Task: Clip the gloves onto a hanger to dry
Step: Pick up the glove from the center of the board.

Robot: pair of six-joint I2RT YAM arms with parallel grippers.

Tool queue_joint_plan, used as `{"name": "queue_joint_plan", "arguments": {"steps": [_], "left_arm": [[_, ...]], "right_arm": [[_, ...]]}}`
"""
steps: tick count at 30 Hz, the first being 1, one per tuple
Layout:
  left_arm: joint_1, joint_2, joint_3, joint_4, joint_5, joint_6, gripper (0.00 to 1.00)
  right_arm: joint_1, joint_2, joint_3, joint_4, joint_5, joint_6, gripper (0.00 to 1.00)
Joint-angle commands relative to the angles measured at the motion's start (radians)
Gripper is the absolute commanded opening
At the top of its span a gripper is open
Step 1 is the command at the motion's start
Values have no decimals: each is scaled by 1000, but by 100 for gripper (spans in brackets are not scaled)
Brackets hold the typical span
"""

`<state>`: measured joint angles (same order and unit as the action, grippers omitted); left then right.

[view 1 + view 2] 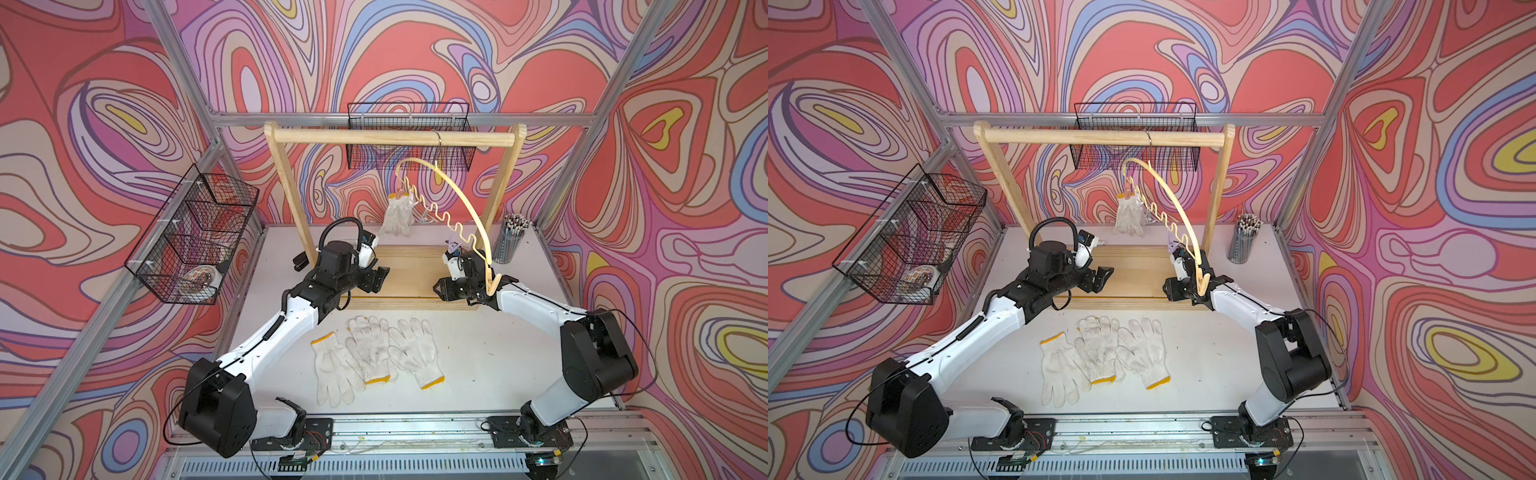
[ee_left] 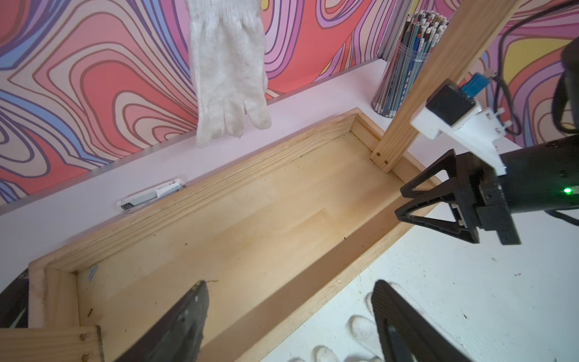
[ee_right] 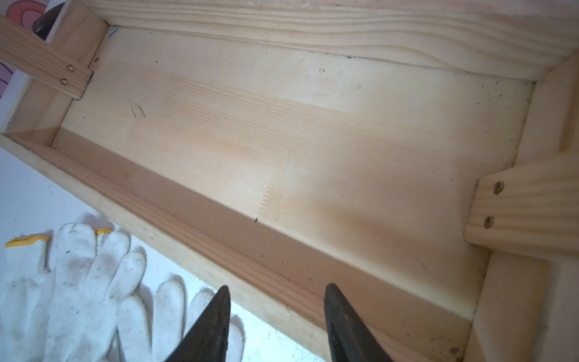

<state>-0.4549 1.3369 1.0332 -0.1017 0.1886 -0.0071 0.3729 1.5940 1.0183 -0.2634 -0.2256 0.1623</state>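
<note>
The pale yellow hanger (image 1: 461, 195) hangs by its metal hook from the wooden rail, turned end-on, so its near end overlaps my right arm. One white glove (image 1: 397, 218) hangs clipped at its far end, fingers down (image 2: 228, 72). Three more gloves (image 1: 370, 353) with yellow cuffs lie flat and overlapping on the table in front (image 1: 1098, 353). My left gripper (image 1: 380, 278) is open and empty over the wooden base (image 2: 291, 285). My right gripper (image 1: 439, 289) faces it across the base, jaws apart with nothing between them (image 3: 278, 286).
The wooden rail frame (image 1: 395, 137) stands on a shallow wooden tray base (image 1: 411, 266). A cup of pencils (image 1: 511, 241) stands at the back right. One wire basket (image 1: 195, 241) hangs on the left wall, another (image 1: 409, 137) behind the rail. A small black item (image 1: 299, 262) lies by the left post.
</note>
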Motion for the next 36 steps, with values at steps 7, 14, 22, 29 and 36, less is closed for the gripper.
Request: {"name": "queue_joint_plan", "arguments": {"steps": [7,14,22,29,36], "left_arm": [[-36,-65,-113,12,-90,-43,85],[-39,-56,-84,-34,-89,-20,84],[-42,-57,-78,-43,-90,-34,84],[-42,-76,-71,-77,-108,-36,84],[-58,-99,-93,-135,-77,-28,84]], "right_arm": [[24,-81,-111,-12,-100,105,44],[25,-94,-175,30,-116,158,44],[34,-105,-191,-8,-156,160,41],[106,-163,-241,-54,-166,183,39],[171,-216,-293,-105,-143,244,34]]}}
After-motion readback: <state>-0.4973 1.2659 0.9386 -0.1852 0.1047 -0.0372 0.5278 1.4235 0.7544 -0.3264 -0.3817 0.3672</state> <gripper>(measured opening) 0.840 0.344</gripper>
